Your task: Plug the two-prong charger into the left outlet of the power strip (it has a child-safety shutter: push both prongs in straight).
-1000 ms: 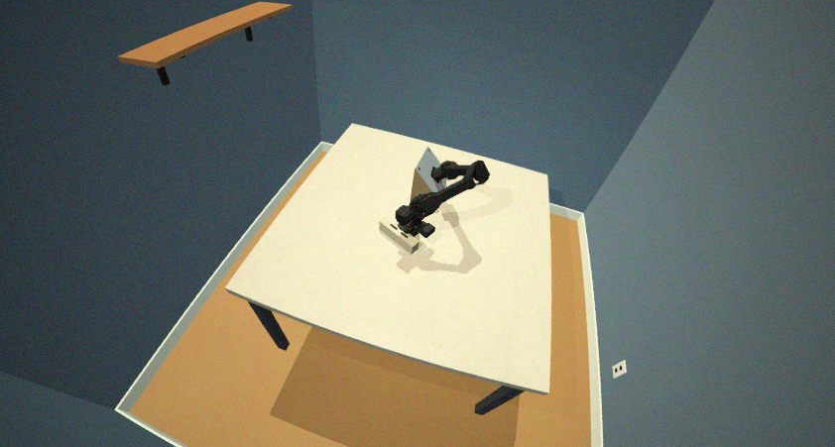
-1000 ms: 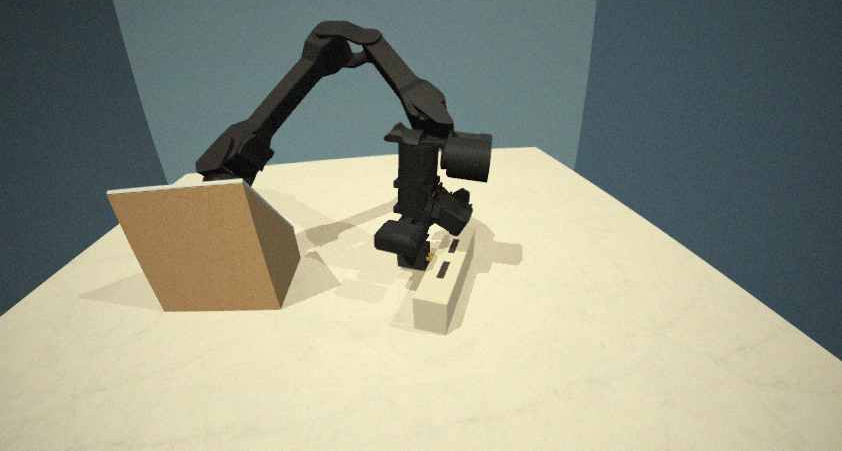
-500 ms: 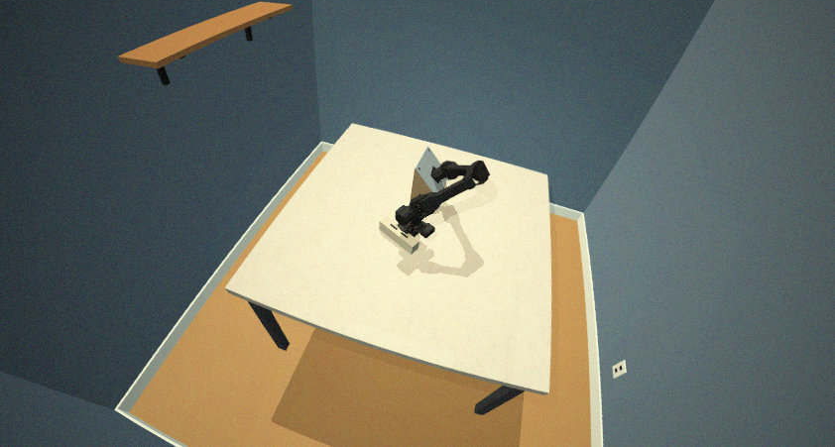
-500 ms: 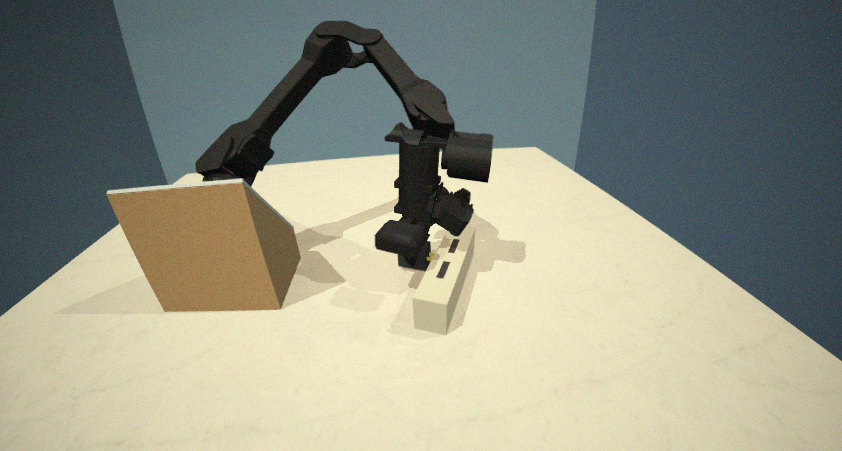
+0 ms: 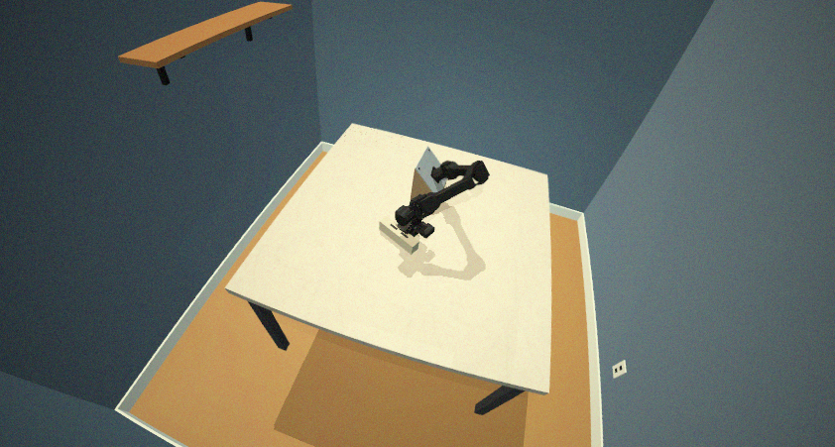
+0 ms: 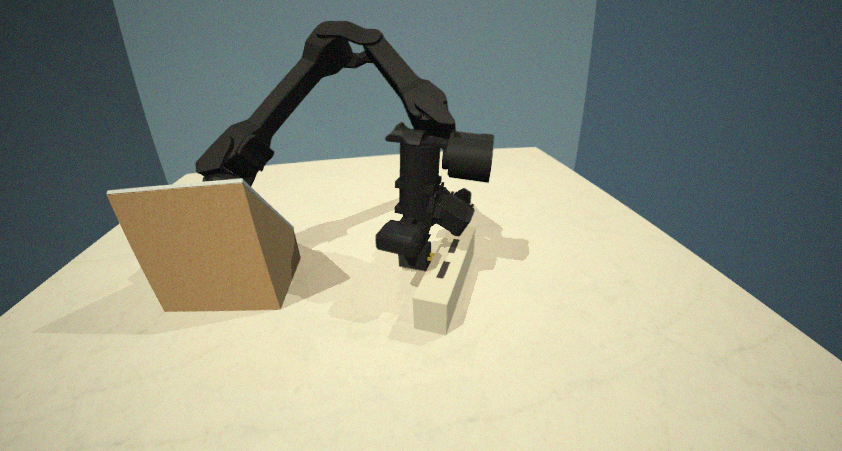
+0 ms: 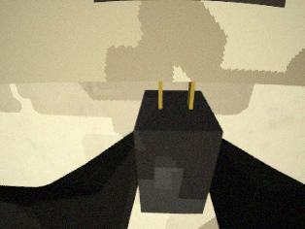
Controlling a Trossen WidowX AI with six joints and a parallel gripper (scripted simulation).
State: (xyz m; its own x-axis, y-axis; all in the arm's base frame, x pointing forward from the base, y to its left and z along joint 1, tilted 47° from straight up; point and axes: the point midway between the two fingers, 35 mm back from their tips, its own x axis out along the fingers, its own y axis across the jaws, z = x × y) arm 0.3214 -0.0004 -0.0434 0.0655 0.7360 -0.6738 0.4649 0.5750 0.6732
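the gripper (image 5: 414, 229) (image 6: 417, 260) (image 7: 172, 137) is closed on the black charger (image 6: 419, 263) (image 7: 178, 167), a finger against each side of its body, and the two brass prongs (image 6: 431, 257) (image 7: 160, 95) stick out side by side toward the power strip (image 5: 397, 237) (image 6: 433, 297) (image 7: 44, 44). the charger is outside the outlets, low beside the strip's long edge; in the wrist view the prong tips line up with that edge, and whether they touch it i cannot tell. the strip lies flat on the pale table (image 5: 350, 303) (image 6: 353, 389) (image 7: 34, 141), its dark slots (image 6: 443, 269) set in the upper face, and one short end faces the exterior camera. room is tight on the strip side, with the gripper close against the long edge. on the opposite side of the gripper, a stretch of tabletop separates it from the brown slanted block (image 5: 419, 184) (image 6: 200, 247), whose pale top edge stands near the base end of the black arm (image 5: 449, 194) (image 6: 282, 106). the arm arches high between the two, leaving an open gap underneath. beyond the strip's far long side the table runs on broadly, and its outer edges are well apart from the gripper.
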